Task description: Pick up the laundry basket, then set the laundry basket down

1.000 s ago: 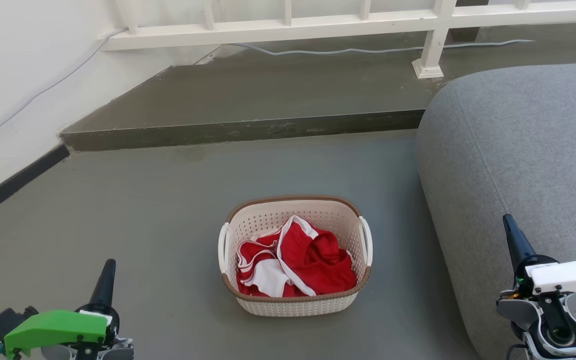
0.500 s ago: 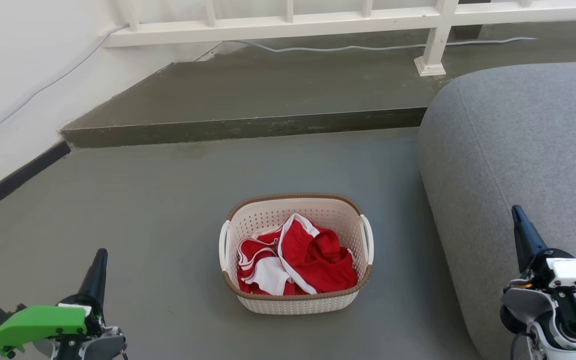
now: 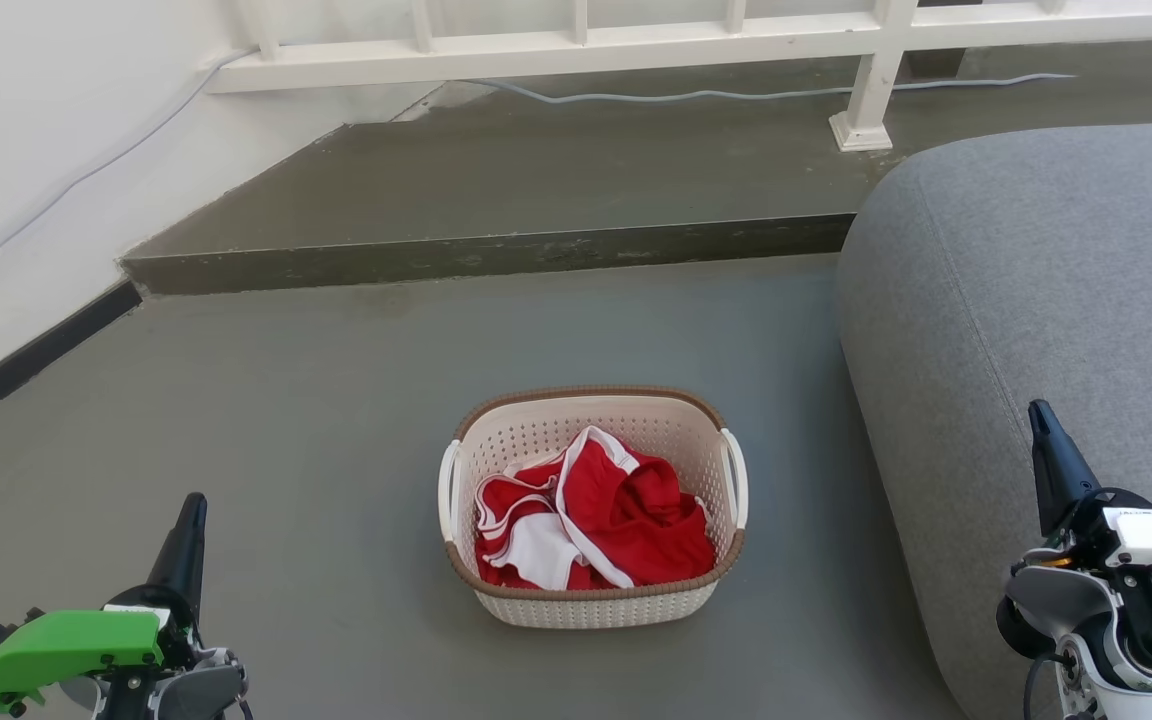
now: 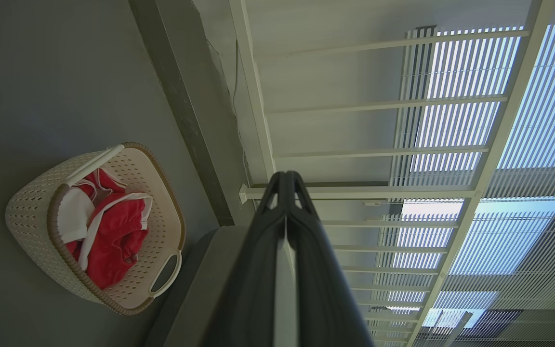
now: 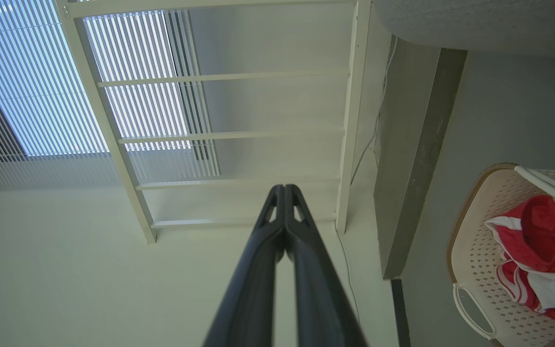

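Head, left wrist and right wrist views. The small oval cream plastic laundry basket (image 3: pixel 596 610), with perforated sides and a brown woven-look rim, stands upright on the smooth grey concrete floor (image 3: pixel 316 400). It holds crumpled red-and-white clothes (image 3: pixel 626 520) and sits near the rounded grey upholstered sofa (image 3: pixel 1036 280). My green-housed left gripper (image 3: pixel 195 503) hangs at lower left. My white-housed right gripper (image 3: pixel 1039 412) hangs at lower right, in front of the sofa's edge. Each wrist view shows its long dark fingers (image 4: pixel 258 270) (image 5: pixel 253 289) pressed together with nothing between them. The basket lies ahead of both grippers, between them and apart from each. Its long axis runs across my head view, so the white handle at its left end (image 3: pixel 447 482) faces my left arm and the white handle at its right end (image 3: pixel 736 480) faces my right. In the head view the left gripper looks slightly nearer, though I cannot judge depth well enough to call it. I read the scene two ways: a basket waiting on the floor to be lifted, or one already set back down and released. If a lift were due, I judge it would depend on this crosswise axis, with each arm closing inward on its own handle.
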